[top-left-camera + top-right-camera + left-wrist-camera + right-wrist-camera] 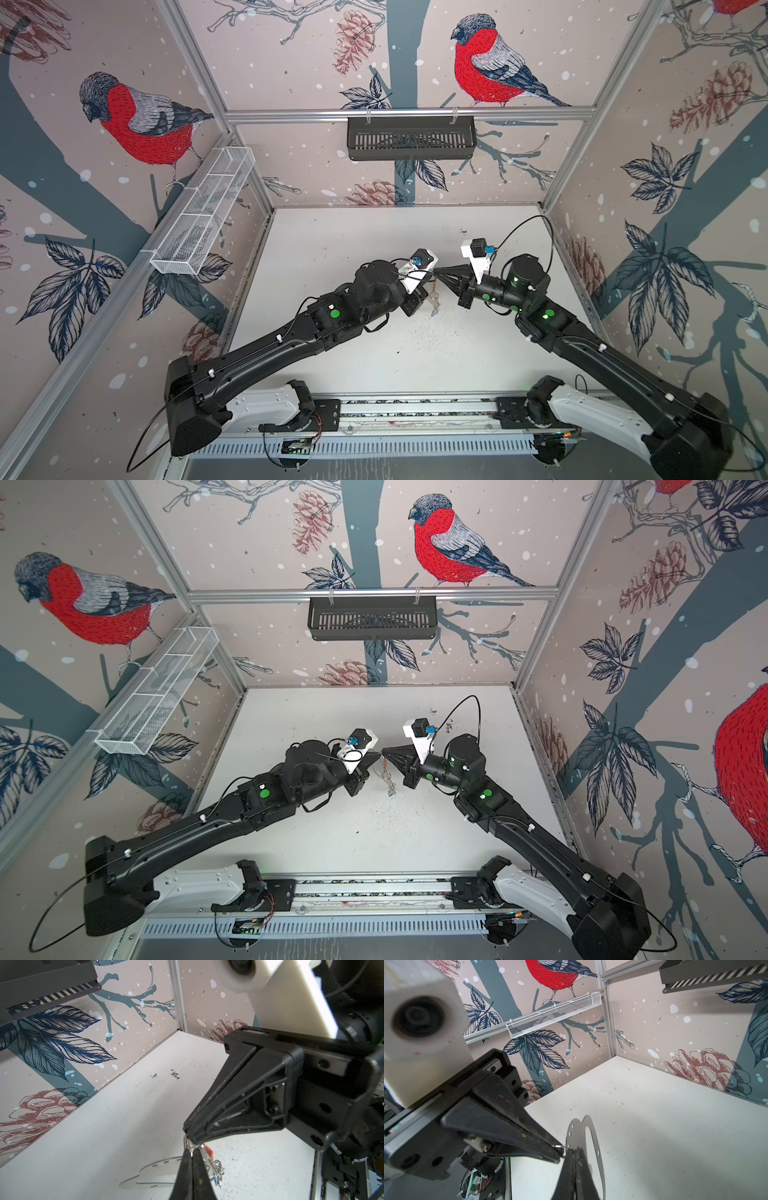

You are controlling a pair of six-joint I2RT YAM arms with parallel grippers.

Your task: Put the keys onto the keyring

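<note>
Both grippers meet tip to tip in mid-air over the middle of the white table (365, 245). In the left wrist view my left gripper (192, 1148) is shut on a small metal ring (187, 1142). My right gripper (186, 1131) pinches the same ring from the side. From the ring hang the keys (216, 1167), with a red-orange tag (208, 1150) and a blue tag (217, 1182). A grey see-through plate (578, 1133) with a slot and small holes shows just behind the right gripper (574, 1150). I cannot tell whether the plate hangs from the ring. The keys (390, 785) dangle below the tips.
A black slotted basket (411, 137) hangs on the back rail. On the left wall a white mesh basket (203, 212) is fixed. Both arms reach in from the front rail (415, 415). Dark specks dot the table near the back right.
</note>
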